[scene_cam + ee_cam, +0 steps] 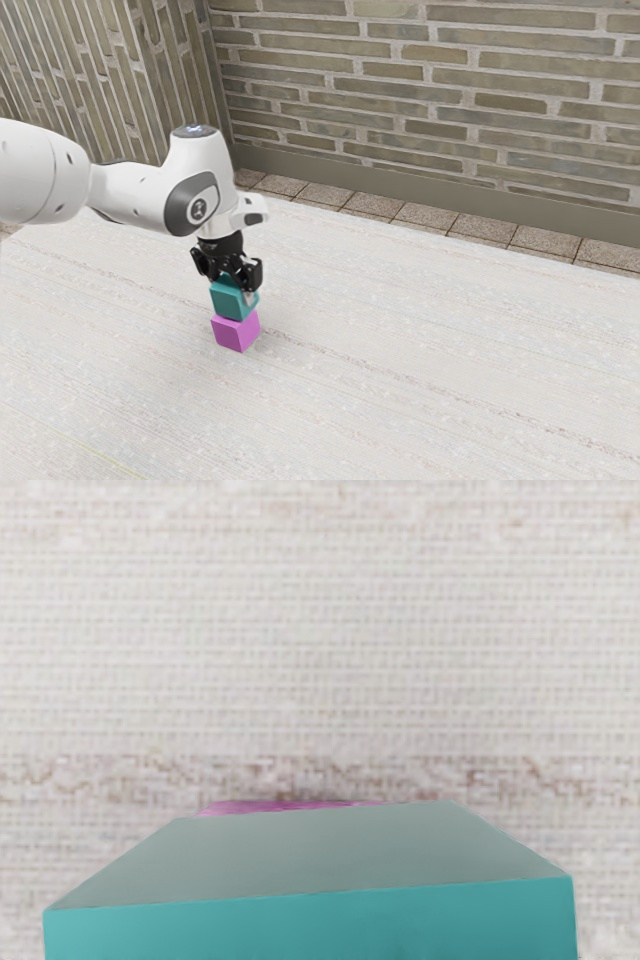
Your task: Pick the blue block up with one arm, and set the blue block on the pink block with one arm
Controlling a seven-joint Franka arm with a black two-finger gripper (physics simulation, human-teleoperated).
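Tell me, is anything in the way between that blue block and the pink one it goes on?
Nothing visible. The blue block is right above the pink block, seemingly resting on it, with the gripper at its top.

Saw teal on the blue block [234, 299], directly above the magenta pink block [237, 331]. Noted black on the gripper [233, 282] higher above it, white and grey on the arm [120, 185], pale woven grain on the table [450, 380] beneath it, grey-brown brick on the wall [420, 90] behind it.

Pink block [285, 805] mostly hiding under blue block [310, 880], itself being cropped at the wrist view's edge, arm [60, 180] running off the exterior view's left.
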